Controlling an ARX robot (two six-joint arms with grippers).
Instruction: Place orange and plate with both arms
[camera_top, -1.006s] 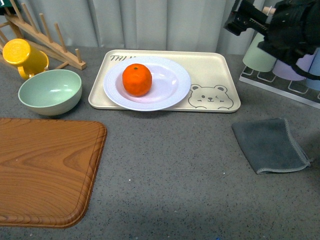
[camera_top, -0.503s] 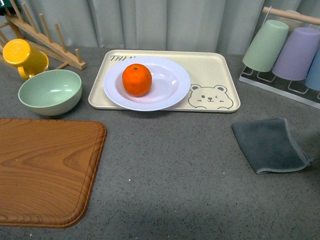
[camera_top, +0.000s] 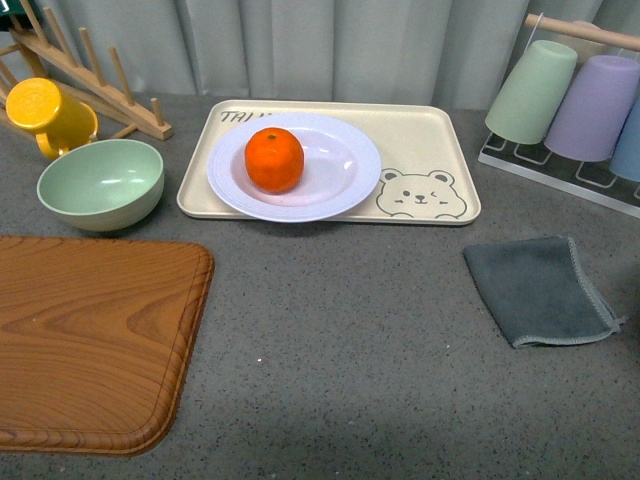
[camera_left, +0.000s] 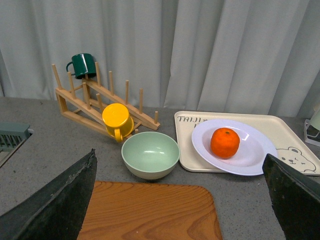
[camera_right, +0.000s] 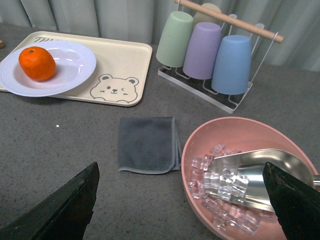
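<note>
The orange (camera_top: 274, 159) sits on the left part of the pale plate (camera_top: 340, 175). The plate rests on the left half of the beige bear tray (camera_top: 440, 140). Both show in the left wrist view, orange (camera_left: 224, 143) on plate (camera_left: 252, 152), and in the right wrist view, orange (camera_right: 37, 63) on plate (camera_right: 75, 65). Neither arm shows in the front view. My left gripper (camera_left: 182, 200) is open and empty, high above the wooden board. My right gripper (camera_right: 182, 200) is open and empty, high above the table near the pink bowl.
A mint-green bowl (camera_top: 100, 183) and a yellow cup (camera_top: 48, 113) stand left of the tray, by a wooden rack (camera_top: 90, 75). A wooden cutting board (camera_top: 90, 340) lies front left. A grey cloth (camera_top: 540, 288) lies right. A cup rack (camera_top: 580, 100) stands back right. A pink bowl of ice (camera_right: 240, 175) holds a metal scoop.
The right arm, seen at the upper right of the front view a second ago, has withdrawn out of that view. The orange and plate have not moved.
</note>
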